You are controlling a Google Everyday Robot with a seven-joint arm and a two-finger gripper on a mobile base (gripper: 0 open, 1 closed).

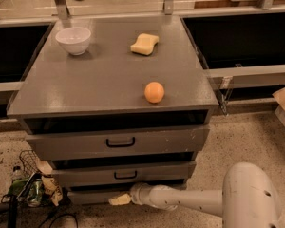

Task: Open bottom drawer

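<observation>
Three grey drawers are stacked in a low cabinet (85,89), which we see from the front and above. The top drawer (171,140) is the tallest and carries a black loop handle. The middle drawer (166,172) is shallower, with a smaller handle. The bottom drawer (88,196) is the slimmest. It sits lowest, just above the speckled floor (247,137), and only a narrow strip of its front shows beneath the middle drawer.

The pale arm (190,201) reaches in from the lower right, low and nearly level. It brings the gripper (118,200) up against the front of the bottom drawer, near its middle. The drawer's handle is hidden behind the gripper. We cannot tell whether the gripper is clenched or released.

On the cabinet top stand a white bowl (73,40) at the back left and a yellow sponge (144,43) at the back centre. An orange (154,92) lies nearer the front right, well apart from both. A wire basket (24,156) of clutter rests on the floor at the cabinet's left.
</observation>
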